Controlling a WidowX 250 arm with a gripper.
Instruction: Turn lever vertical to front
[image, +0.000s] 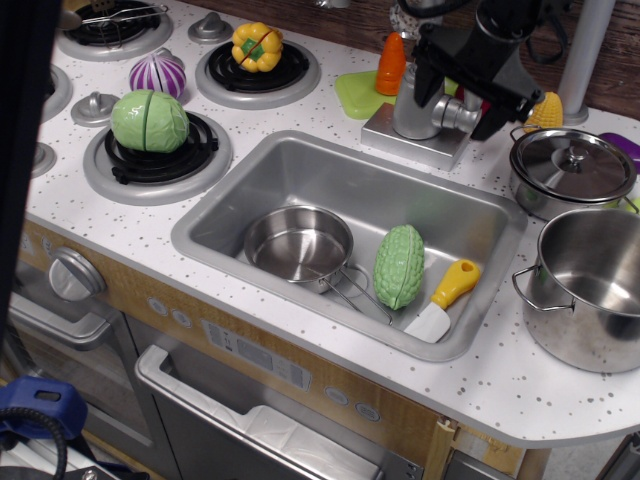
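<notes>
The lever (457, 115) is a short silver stub jutting to the right from the silver faucet column (412, 108), which stands on a square base (400, 138) behind the sink. My black gripper (459, 108) hangs over it from the upper right. Its jaws stand apart: one finger (424, 88) is in front of the column and the other finger (494, 122) is to the right of the stub's tip. The lever lies between them, with no clear contact. The gripper is open and empty.
The sink (300, 165) holds a small steel pan (297, 243), a green bitter gourd (399, 265) and a yellow-handled knife (446, 297). A lidded pot (571, 170) and an open pot (590, 285) stand to the right. An orange carrot (391, 64), a corn cob (544, 110) and a grey pole (588, 50) are behind.
</notes>
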